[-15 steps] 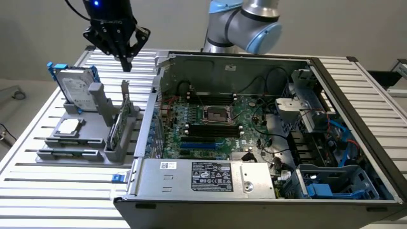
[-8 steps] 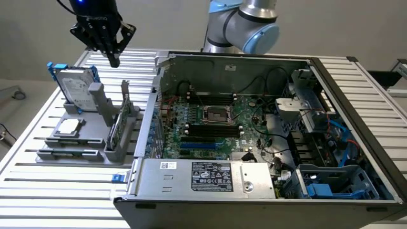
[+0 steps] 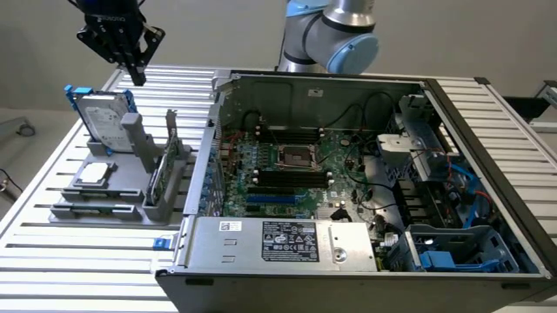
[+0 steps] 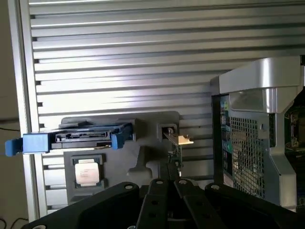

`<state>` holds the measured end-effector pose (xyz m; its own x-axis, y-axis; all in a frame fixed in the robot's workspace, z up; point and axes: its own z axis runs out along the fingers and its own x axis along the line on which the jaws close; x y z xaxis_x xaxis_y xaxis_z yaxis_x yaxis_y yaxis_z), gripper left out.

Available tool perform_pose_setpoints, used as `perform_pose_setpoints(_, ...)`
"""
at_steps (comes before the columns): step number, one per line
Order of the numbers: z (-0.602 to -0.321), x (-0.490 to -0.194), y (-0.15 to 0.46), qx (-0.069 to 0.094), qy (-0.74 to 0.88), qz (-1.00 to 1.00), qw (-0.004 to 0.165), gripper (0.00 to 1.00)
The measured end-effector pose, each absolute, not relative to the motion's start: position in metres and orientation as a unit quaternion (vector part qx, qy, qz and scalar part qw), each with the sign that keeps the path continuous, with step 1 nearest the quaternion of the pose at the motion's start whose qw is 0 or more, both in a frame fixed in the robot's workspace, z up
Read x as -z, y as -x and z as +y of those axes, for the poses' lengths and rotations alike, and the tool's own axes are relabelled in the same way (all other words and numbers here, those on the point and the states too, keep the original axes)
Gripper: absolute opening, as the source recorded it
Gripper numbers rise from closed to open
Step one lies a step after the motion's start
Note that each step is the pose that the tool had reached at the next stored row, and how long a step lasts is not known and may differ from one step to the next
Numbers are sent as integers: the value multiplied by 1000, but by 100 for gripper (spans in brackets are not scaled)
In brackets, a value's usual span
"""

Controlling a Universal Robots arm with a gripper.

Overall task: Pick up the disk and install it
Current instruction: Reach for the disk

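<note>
- While the gripper (image 3: 137,77) hangs over the slatted worktop (image 3: 70,261) at the exterior view's left, its fingers (image 4: 155,205) are pressed together with nothing between them.
- The disk (image 3: 103,120) stands on edge in a grey holder (image 3: 96,212) on the worktop, below the fingers and apart from them.
- A bright blue carrier (image 4: 33,143) frames the disk, and its white label faces the exterior camera.
- Near the disk, a square silver processor chip (image 3: 94,173) lies flat in the same holder.
- A thin green circuit card (image 3: 164,166) stands upright in a slot of the holder, between the disk and the computer case (image 3: 487,117).
- The case lies open on the worktop at the exterior view's right, its motherboard (image 3: 296,163) exposed and a blue drive bay (image 3: 461,251) in its near corner.
- Behind the case rises the arm's blue-capped joint (image 3: 348,45).
</note>
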<state>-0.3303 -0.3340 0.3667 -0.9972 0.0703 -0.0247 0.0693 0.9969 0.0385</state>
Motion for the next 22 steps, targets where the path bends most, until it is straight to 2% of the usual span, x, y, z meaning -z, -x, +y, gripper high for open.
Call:
perform_pose_setpoints(7, -321, -366, 363, -14, -35, 999, 13, 11)
perform_pose_setpoints(22, -316, -365, 426, -5, -33, 999, 13, 11)
